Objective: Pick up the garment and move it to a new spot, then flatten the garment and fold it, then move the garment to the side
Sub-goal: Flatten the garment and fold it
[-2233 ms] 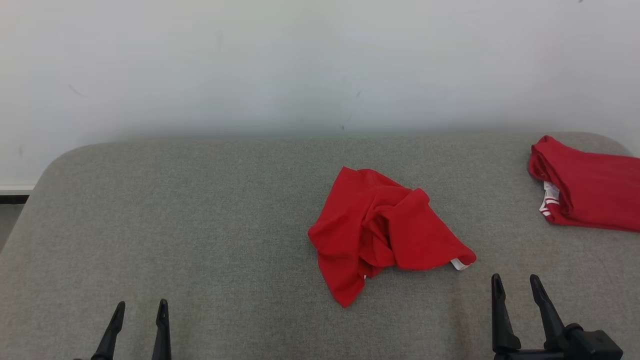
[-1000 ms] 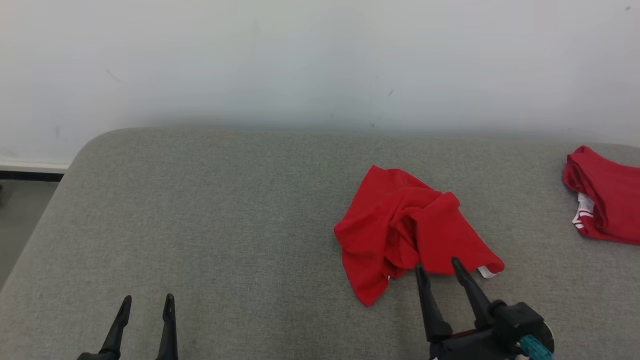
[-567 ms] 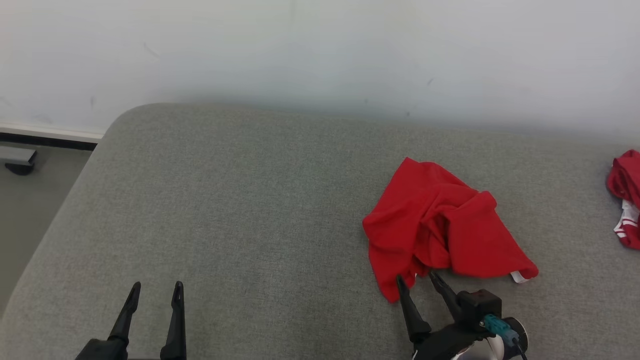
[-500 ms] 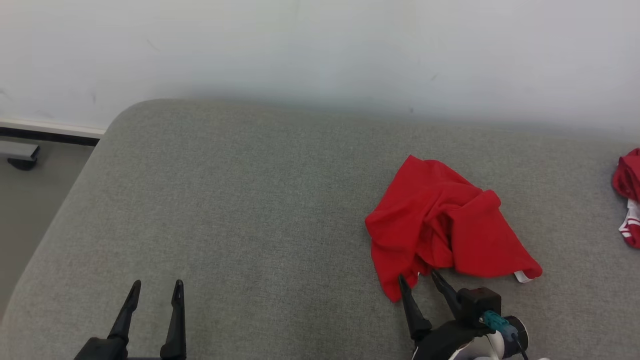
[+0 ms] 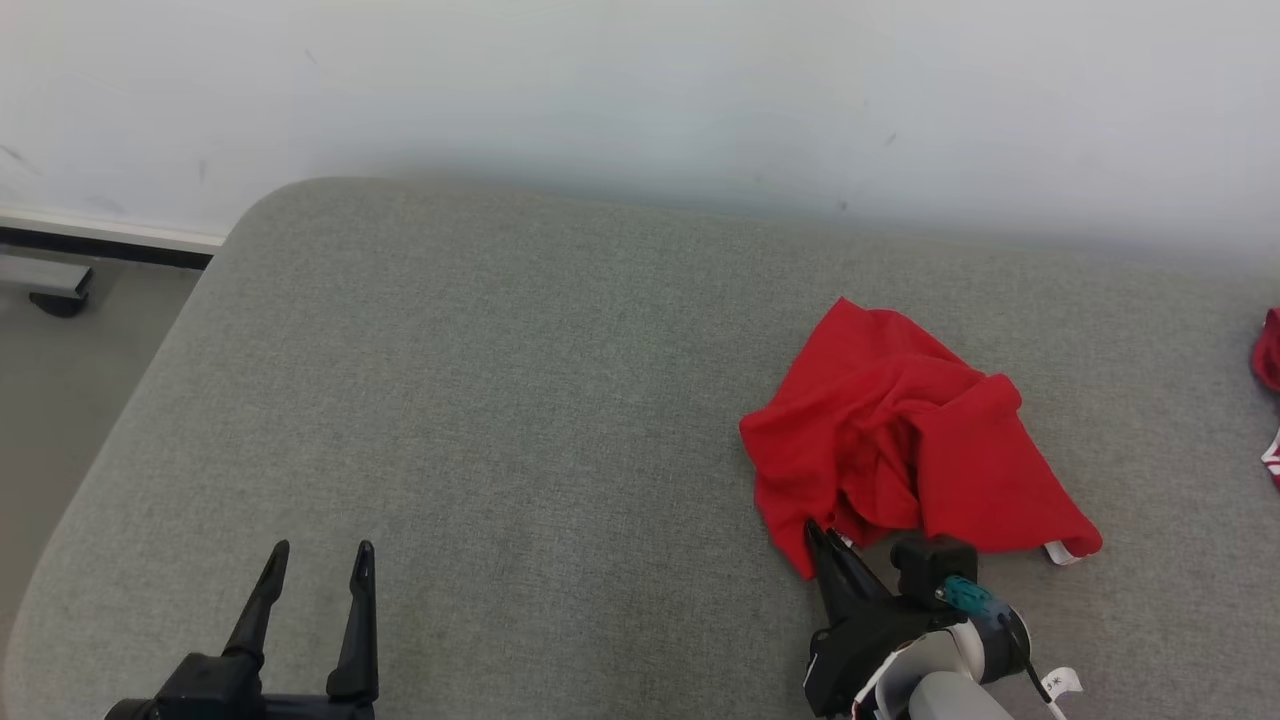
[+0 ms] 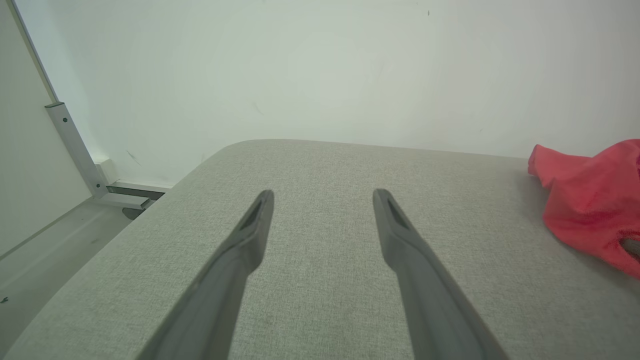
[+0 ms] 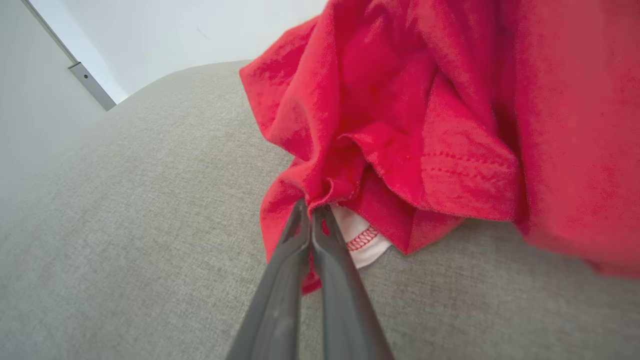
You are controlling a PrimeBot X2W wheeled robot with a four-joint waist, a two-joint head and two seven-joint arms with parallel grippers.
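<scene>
Garment [image 5: 915, 430]: red knit cloth, crumpled in a heap on the right half of the grey padded surface [image 5: 480, 400]. It lies well apart from the left gripper [image 5: 318, 558], whose fingers stand spread and empty above bare upholstery. Right gripper [image 5: 822, 535], clenched, pinches a gathered fold at the heap's near lower edge, just beside a white stitched trim [image 7: 364, 246]. How many layers lie between the tips is hard to tell from the wrist view.

Handling, as judged: light, limp and not fragile. The cloth should drape and trail when lifted, and a thin pinch may slip, so a hem or seam of several layers gives the surer hold.

For holders, the padded surface serves: it bears this heap and a second red item [image 5: 1268, 350] at its right edge.
</scene>
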